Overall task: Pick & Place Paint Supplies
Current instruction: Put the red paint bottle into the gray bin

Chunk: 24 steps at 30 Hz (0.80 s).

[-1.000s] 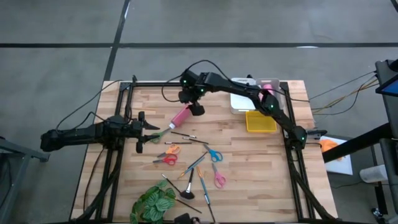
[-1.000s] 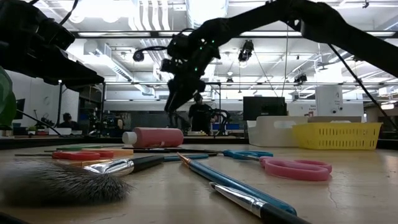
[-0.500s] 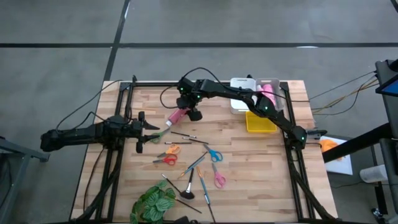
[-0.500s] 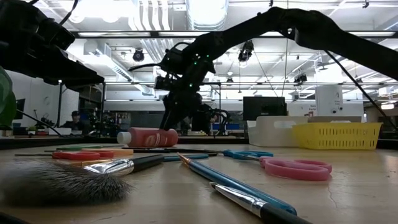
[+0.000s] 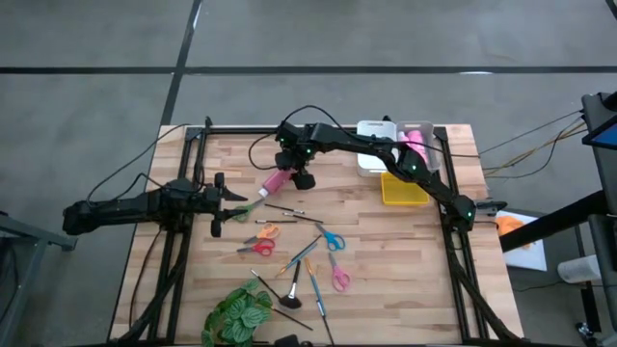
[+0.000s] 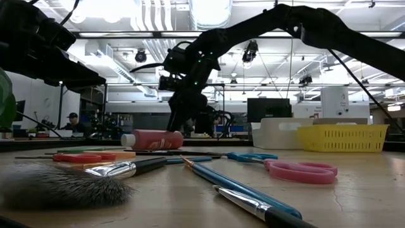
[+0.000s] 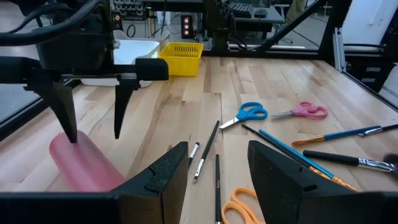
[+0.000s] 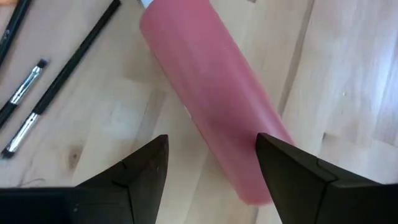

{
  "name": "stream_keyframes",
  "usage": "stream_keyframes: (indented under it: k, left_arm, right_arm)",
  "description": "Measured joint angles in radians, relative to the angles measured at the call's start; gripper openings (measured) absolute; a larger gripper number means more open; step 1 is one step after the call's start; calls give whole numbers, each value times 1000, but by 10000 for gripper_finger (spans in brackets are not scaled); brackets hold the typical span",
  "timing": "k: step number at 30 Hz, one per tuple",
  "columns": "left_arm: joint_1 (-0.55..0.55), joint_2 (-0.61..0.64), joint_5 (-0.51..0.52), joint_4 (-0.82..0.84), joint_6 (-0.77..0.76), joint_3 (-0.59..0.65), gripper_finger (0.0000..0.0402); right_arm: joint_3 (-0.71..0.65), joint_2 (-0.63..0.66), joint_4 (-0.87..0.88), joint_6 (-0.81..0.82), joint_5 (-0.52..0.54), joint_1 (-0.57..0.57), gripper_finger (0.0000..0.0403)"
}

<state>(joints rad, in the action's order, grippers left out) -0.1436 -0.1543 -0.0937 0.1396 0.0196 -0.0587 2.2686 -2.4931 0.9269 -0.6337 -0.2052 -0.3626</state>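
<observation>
A pink tube (image 5: 278,180) with a white cap lies on its side on the table, left of centre. My right gripper (image 8: 211,140) hangs open over the tube's (image 8: 205,93) flat end, fingers pointing down, one over the tube, the other beside it. In the low view the right gripper (image 6: 182,121) stands just above the tube (image 6: 155,139). My left gripper (image 7: 217,168) waits open and raised near the table's left edge, by the green scissors (image 5: 252,204). Orange (image 5: 267,231), red (image 5: 258,248), blue (image 5: 334,239) and pink scissors (image 5: 339,278) and thin brushes (image 5: 313,280) lie flat nearer the near edge. My right gripper is off to one side above the tube's flat end (image 8: 249,174), fingers across the tube. The tube lies flat on the table. In the left wrist view one finger (image 7: 65,118) ends at the tube's top, but I cannot tell whether it touches.
A white bin (image 5: 372,159) holding pink tubes (image 5: 415,145) and a yellow basket (image 5: 403,188) sit at the far right. A leafy plant (image 5: 236,313) stands at the near edge. Bare wood lies between the tube and the bin.
My right gripper has come down, from above the pink tube to just over its flat end, off to one side. It has stayed open.
</observation>
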Motion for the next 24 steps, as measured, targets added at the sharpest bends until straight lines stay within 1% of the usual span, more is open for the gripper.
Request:
stream_keyframes:
  k: [4, 10, 14, 16, 20, 22, 24]
  left_arm:
    - [0, 0, 0, 0, 0, 0, 169]
    - [0, 0, 0, 0, 0, 0, 169]
    - [0, 0, 0, 0, 0, 0, 169]
    - [0, 0, 0, 0, 0, 0, 169]
    - [0, 0, 0, 0, 0, 0, 169]
    - [0, 0, 0, 0, 0, 0, 169]
    - [0, 0, 0, 0, 0, 0, 169]
  right_arm:
    - [13, 6, 64, 53, 29, 0, 241]
    - [13, 9, 164, 142, 33, 0, 241]
    - [13, 9, 274, 235, 34, 0, 241]
    - [13, 18, 317, 248, 25, -1, 241]
    - [13, 68, 320, 221, 25, 3, 241]
    - [14, 96, 282, 141, 25, 3, 241]
    - [15, 111, 226, 23, 25, 3, 241]
